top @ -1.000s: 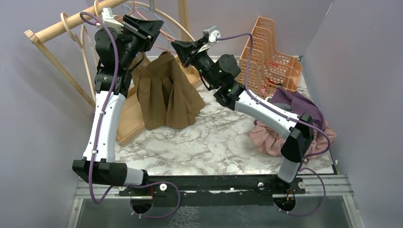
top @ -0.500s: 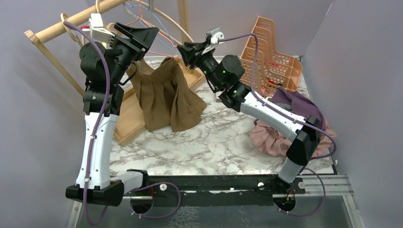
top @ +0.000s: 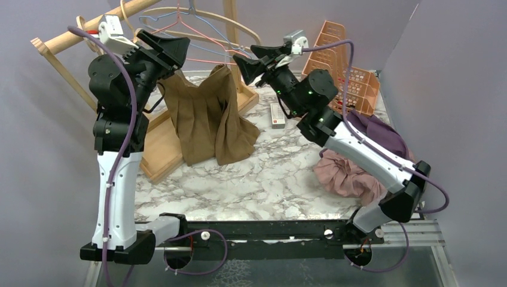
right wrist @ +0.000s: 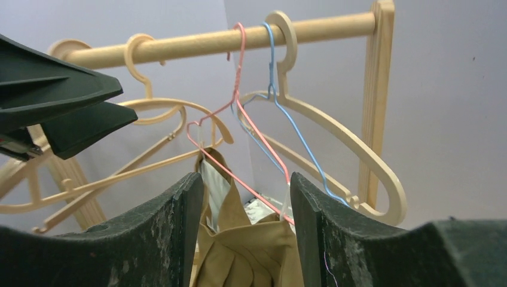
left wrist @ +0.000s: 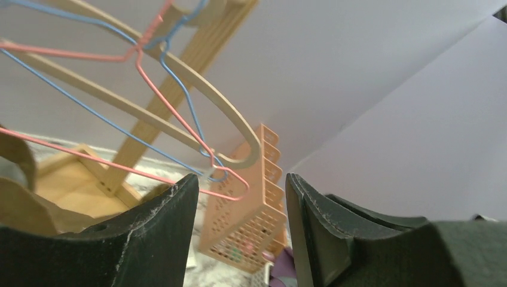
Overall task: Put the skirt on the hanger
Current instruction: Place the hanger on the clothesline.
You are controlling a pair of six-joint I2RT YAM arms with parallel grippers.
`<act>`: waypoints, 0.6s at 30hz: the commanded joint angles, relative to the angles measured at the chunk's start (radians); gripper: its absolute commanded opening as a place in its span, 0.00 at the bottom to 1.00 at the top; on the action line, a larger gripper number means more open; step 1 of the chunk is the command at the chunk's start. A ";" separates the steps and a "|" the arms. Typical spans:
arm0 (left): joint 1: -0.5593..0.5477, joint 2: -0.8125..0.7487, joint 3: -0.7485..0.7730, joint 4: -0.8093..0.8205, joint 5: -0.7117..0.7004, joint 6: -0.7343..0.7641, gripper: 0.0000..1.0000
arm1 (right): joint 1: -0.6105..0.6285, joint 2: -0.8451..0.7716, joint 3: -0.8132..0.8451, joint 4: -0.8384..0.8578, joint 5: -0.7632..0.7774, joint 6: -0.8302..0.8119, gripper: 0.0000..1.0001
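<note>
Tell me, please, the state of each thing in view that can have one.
skirt: hanging on the pink hanger, hem resting on the table.
pink hanger: hooked on the rail, carrying the skirt.
blue hanger: hooked on the rail, empty.
wooden hanger: hooked on the rail, empty.
left gripper: open, holding nothing.
right gripper: open, holding nothing.

White-shelled, black-jointed left arm (top: 116, 179) and right arm (top: 365, 156) carry purple cables (top: 108, 191) and scuffed black wedge jaws.
</note>
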 commanded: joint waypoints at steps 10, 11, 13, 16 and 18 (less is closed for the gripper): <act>-0.002 -0.171 0.075 -0.220 -0.476 0.397 0.60 | -0.003 -0.030 0.078 -0.361 0.037 0.064 0.62; -0.003 -0.183 0.070 -0.237 -0.492 0.404 0.60 | -0.006 -0.014 0.101 -0.387 0.061 0.073 0.63; -0.003 -0.203 0.058 -0.266 -0.510 0.410 0.61 | -0.019 0.020 0.142 -0.429 0.095 0.108 0.66; -0.003 -0.219 0.047 -0.322 -0.504 0.397 0.62 | -0.063 0.067 0.195 -0.484 0.109 0.192 0.70; -0.003 -0.215 0.054 -0.371 -0.476 0.376 0.63 | -0.102 0.096 0.213 -0.505 0.083 0.242 0.72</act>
